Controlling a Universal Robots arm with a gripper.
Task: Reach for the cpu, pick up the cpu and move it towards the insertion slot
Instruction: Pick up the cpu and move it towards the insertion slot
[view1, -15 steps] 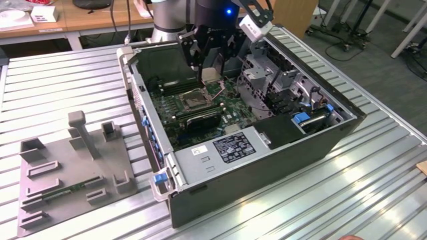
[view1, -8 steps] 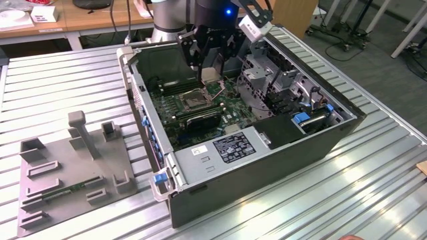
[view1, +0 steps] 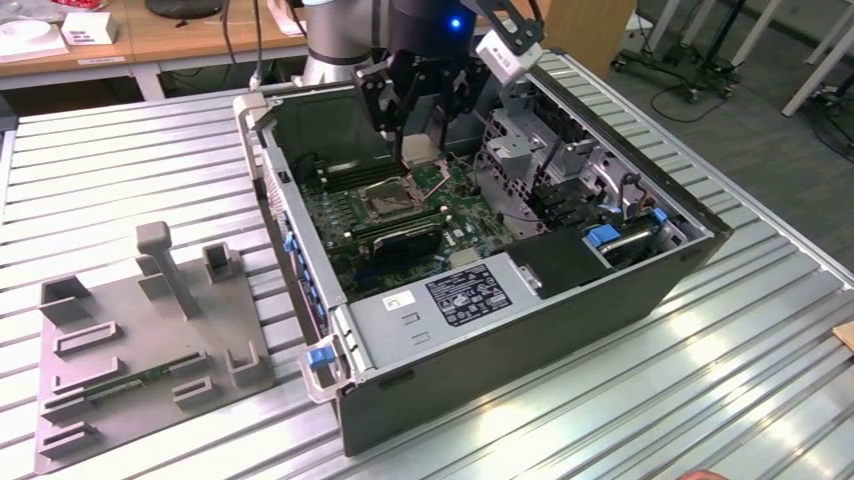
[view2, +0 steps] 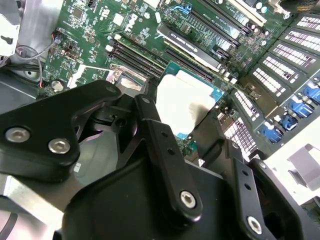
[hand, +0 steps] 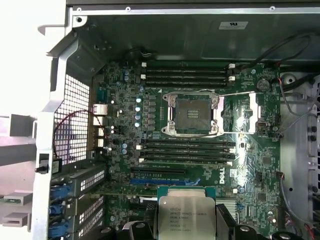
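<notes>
No print legible — nothing readable

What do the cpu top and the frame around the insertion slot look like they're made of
The cpu top looks like brushed silver-grey metal with a dull sheen, rimmed by a green board edge. The insertion slot frame appears to be bright bare metal, glinting at its corners, around a dark, likely plastic, centre.

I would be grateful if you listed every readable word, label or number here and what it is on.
Lid of the cpu: printed lines, too blurred to read.
black label on the power supply: too small to read.
white sticker on the case wall: too small to read.
Nothing can be quoted.
</notes>
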